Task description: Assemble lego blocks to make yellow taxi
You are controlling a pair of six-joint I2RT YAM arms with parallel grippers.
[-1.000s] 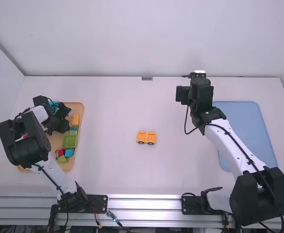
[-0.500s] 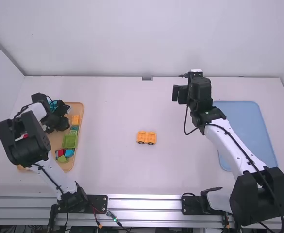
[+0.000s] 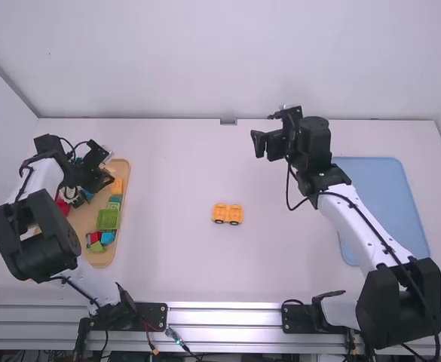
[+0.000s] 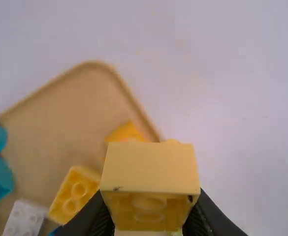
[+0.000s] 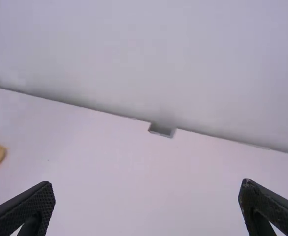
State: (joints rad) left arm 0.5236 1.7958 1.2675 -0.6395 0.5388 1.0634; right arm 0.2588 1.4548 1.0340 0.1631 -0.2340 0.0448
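Note:
In the high view my left gripper (image 3: pixel 105 170) is over the far part of the block tray (image 3: pixel 99 260). The left wrist view has the left gripper (image 4: pixel 151 216) shut on a yellow block (image 4: pixel 151 169), held above the tray, with other yellow blocks (image 4: pixel 75 194) lying below. At the table's middle stands an orange-yellow wheeled base (image 3: pixel 228 214), away from both grippers. My right gripper (image 3: pixel 258 143) is raised over the far right of centre; in the right wrist view the right gripper (image 5: pixel 146 209) is open with nothing between its fingers.
A blue flat tray (image 3: pixel 382 204) lies at the right beyond the right arm. Green (image 3: pixel 108 219), red and blue blocks fill the near part of the block tray. A small grey bracket (image 3: pixel 228 121) sits at the table's far edge.
The left gripper has turned and lifted with its wrist, its arm's elbow swinging slightly left. The right gripper has swung left. The wheeled base has stayed put.

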